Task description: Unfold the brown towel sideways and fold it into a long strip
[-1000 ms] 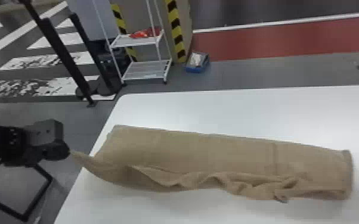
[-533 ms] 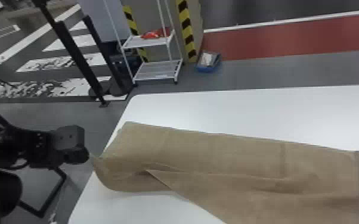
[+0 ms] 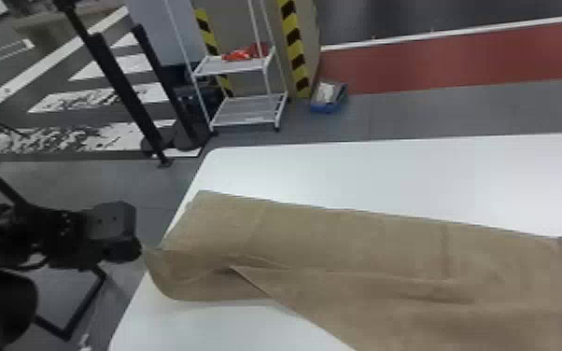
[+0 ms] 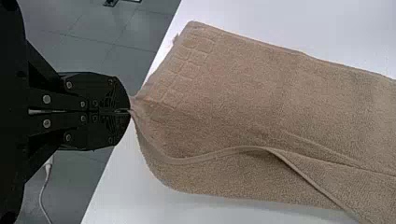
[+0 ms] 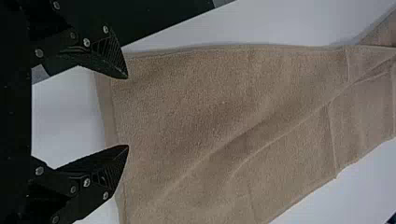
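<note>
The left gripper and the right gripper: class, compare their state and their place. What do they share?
The left gripper is shut on one end of the brown towel; the right gripper has its fingers spread and pinches nothing.
The left gripper is just past the white table's edge, over the floor; the right gripper's fingertips are over the towel near its other end.
Both are black.

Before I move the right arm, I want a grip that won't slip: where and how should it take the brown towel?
I'd pinch the brown towel by the end hem on the robot's right, close to the near corner, coming from above. That straight hem lies low and fairly flat by the open right pincer; the left pincer holds the opposite end.
</note>
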Robot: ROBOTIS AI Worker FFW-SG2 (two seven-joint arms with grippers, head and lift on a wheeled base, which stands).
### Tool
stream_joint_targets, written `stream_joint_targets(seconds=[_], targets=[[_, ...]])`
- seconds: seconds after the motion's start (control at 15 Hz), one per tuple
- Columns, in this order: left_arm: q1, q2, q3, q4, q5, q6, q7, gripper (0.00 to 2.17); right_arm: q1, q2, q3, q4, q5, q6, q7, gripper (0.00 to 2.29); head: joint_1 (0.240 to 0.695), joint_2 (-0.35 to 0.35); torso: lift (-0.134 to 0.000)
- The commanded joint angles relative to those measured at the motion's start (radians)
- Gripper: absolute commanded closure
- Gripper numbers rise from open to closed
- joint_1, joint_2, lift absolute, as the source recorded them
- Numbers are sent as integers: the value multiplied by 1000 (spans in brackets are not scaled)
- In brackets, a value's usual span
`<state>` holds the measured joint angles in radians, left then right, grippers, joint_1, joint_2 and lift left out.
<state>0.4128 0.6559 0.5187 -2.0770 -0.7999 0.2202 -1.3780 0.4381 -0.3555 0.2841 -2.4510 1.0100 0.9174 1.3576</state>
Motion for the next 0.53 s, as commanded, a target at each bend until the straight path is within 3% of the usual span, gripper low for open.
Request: stream_joint_targets(seconds=[0.0,0.47], targets=[[3,-1,0,-2,-2,0,-1,1791,-24,13,56,52,15,5,9,400,695,350,-125],[6,1,1,0,-1,0,-1,1791,-64,43,152,125,41,27,9,404,695,350,-125]])
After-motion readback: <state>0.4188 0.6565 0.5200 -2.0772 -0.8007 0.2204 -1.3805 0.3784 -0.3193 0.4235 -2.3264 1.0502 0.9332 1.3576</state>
